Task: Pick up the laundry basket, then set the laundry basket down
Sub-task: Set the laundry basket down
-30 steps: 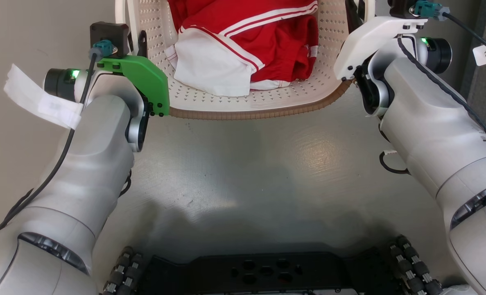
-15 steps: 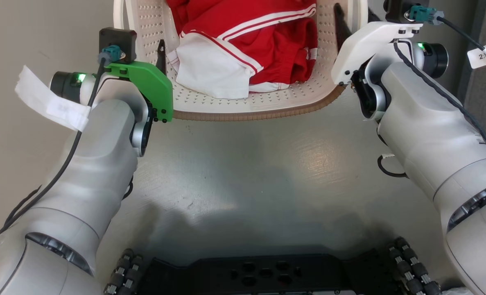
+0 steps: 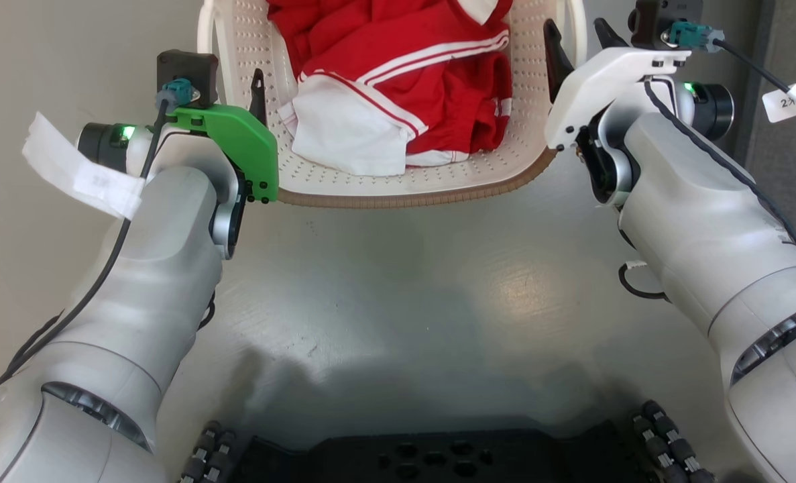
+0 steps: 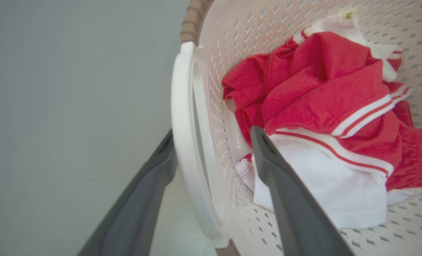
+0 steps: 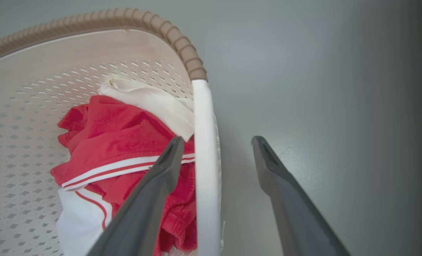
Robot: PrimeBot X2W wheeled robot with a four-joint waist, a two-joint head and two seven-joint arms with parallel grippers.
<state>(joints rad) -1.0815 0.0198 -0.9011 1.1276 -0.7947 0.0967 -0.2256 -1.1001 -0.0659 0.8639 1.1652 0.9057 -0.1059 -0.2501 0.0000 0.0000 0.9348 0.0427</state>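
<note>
Wrist views: left gripper (image 4: 212, 134) and right gripper (image 5: 217, 140) gape unclenched astride white handles (image 4: 181, 142) of cream perforated plastic laundry basket (image 4: 253, 32); I judge lifting finished.

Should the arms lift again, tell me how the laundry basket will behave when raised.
Probably stiff: the laundry basket is moulded perforated plastic. Likely light, holding just a few clothes. Its smooth white handle might slip in a loose pinch.

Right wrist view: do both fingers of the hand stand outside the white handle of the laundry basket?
No, the white handle passes between the right hand's fingers, one inside the laundry basket, one outside.
</note>
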